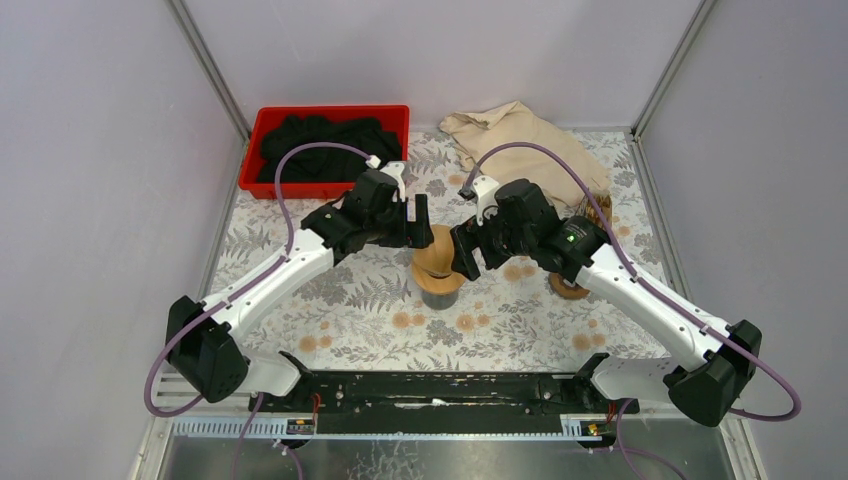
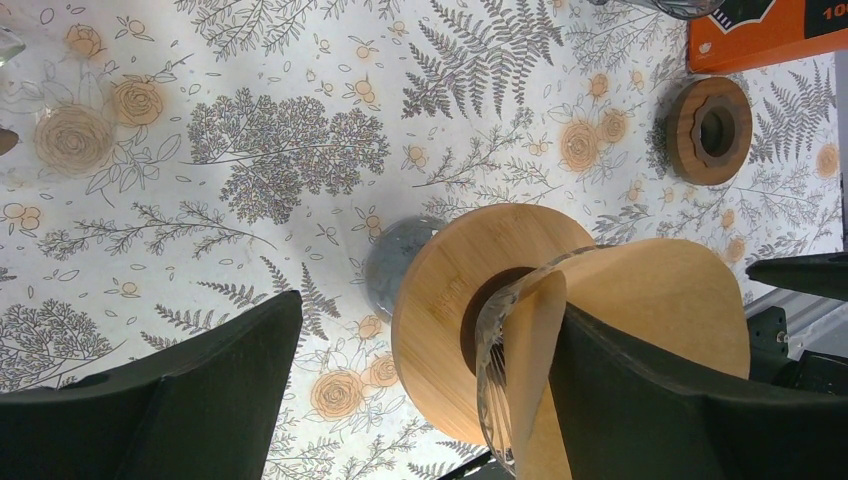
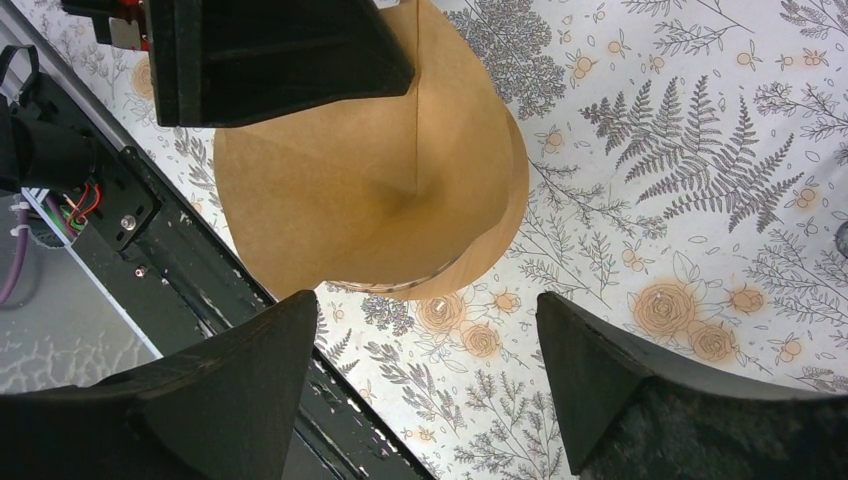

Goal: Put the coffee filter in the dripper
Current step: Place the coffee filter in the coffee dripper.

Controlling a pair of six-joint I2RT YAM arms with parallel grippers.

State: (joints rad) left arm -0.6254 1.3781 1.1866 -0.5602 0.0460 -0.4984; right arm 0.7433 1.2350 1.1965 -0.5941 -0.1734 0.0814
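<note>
While both my arms lean in toward the middle of the table, the red bin (image 1: 255, 170) of dark cloth (image 1: 320, 135) lies beyond my left gripper (image 1: 420, 228), off to its outer side; that gripper stands wide and holds nothing. Seen from its wrist, the dripper (image 2: 440, 300) with its wooden collar sits between my two fingers, closer to one finger (image 2: 680, 410), and the brown coffee filter (image 2: 660, 285) already rests inside the glass cone, right against that finger; whether they touch I cannot tell. A dark cup (image 2: 392, 262) stands under the collar. My right gripper (image 3: 428, 310) faces the dripper from the other side, jaws wide and closed on nothing; the filter's open mouth lies just ahead of its fingertips, apart from them, with a finger of my left gripper over its far rim. Outside my right gripper a wooden ring (image 1: 568, 287) lies on the flowered cloth; behind that gripper sits a crumpled beige cloth (image 1: 520, 135).
</note>
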